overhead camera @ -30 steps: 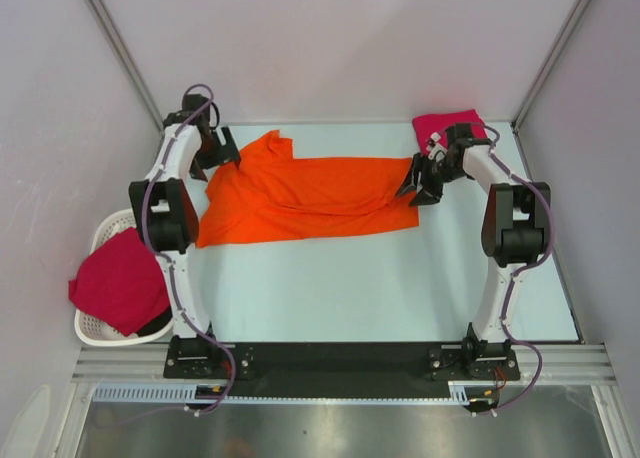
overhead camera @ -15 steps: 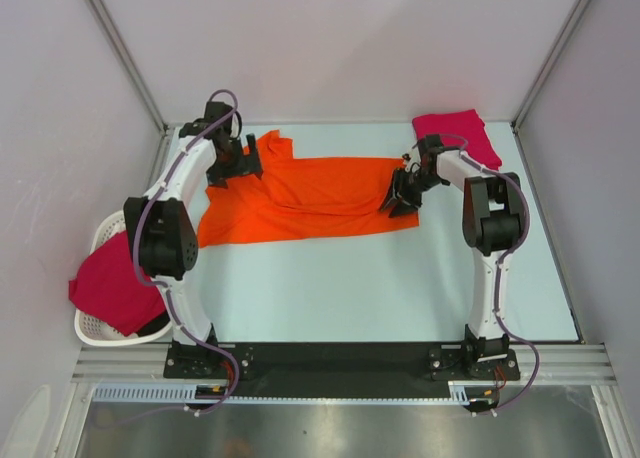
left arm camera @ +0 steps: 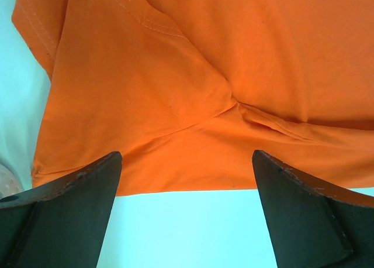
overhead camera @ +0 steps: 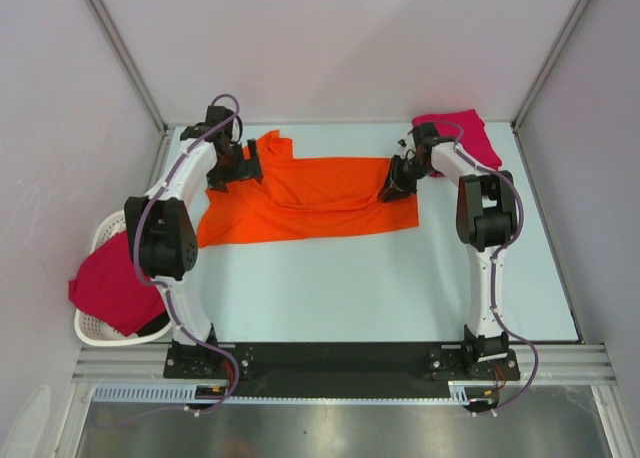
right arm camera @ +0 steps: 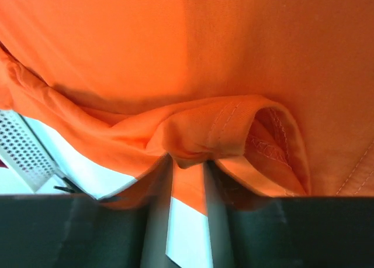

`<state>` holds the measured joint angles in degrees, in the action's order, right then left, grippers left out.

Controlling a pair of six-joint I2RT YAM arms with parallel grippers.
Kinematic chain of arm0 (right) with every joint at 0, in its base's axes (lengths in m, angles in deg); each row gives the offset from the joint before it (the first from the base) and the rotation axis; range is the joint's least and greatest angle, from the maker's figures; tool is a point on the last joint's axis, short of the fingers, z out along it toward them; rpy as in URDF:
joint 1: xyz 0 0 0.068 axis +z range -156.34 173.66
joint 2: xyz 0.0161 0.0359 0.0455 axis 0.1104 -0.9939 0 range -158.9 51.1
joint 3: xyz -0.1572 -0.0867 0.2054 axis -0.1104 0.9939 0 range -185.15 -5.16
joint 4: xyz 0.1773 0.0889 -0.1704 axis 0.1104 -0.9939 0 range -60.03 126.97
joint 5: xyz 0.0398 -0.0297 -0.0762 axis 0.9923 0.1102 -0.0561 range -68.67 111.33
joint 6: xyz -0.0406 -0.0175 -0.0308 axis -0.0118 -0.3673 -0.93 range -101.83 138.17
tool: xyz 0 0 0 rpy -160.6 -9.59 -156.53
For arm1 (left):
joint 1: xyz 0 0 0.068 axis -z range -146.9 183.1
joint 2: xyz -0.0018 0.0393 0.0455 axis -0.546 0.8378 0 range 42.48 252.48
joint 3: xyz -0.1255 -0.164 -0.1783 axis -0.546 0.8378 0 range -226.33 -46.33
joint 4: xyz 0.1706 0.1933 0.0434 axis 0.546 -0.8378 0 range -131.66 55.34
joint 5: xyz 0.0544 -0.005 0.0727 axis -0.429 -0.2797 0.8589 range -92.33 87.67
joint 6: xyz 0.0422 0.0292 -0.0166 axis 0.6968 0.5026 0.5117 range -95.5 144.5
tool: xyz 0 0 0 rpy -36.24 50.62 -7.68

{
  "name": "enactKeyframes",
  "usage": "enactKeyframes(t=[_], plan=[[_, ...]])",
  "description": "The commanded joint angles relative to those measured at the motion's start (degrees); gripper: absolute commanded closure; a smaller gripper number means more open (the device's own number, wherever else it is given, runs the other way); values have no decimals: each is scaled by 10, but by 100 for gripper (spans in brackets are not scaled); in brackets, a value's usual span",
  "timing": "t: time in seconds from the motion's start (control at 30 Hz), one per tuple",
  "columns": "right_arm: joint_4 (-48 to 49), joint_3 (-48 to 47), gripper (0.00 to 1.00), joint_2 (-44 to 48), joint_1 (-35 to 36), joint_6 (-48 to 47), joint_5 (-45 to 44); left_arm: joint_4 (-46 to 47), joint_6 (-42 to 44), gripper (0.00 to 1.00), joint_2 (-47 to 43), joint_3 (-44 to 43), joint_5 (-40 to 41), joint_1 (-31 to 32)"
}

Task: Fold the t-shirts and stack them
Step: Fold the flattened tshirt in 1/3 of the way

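My right jaws, nearly closed, pinch a bunched edge of the orange t-shirt (overhead camera: pixel 310 193); my wide-open, empty left jaws need an equal bite.

Pale blue-green worktop (overhead camera: pixel 350 278), matte, evenly lit from above, shadows soft. Plain off-white walls (overhead camera: pixel 330 38) close three sides. Aluminium frame posts (overhead camera: pixel 118 46) rise at the two far corners. Black mounting strip (overhead camera: pixel 340 358) runs along the near edge, backed by an aluminium rail (overhead camera: pixel 330 383). Brushed metal sheet (overhead camera: pixel 340 430) lies nearest the camera. White slatted plastic basket (overhead camera: pixel 95 330) stands off the worktop's left edge.
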<state>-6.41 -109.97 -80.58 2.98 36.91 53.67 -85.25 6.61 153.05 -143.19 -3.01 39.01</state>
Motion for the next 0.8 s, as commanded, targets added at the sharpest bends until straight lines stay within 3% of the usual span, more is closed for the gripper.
enactKeyframes(t=[0.0, 0.07, 0.23, 0.57, 0.77], plan=[[28, -9, 90, 15, 5, 9, -20, 12, 12, 0, -27, -2, -9, 8], [41, -10, 100, 19, 4, 14, -31, 12, 13, 0, -24, -1, -8, 10], [42, -22, 100, 18, 4, 14, -70, 12, 20, 0, -15, 11, 4, 19], [75, 20, 81, 64, -4, 2, -142, 29, 36, 0, -30, 58, 19, 23], [134, 37, 77, 84, -15, 10, -127, 31, 48, 0, -39, 47, 13, 23]])
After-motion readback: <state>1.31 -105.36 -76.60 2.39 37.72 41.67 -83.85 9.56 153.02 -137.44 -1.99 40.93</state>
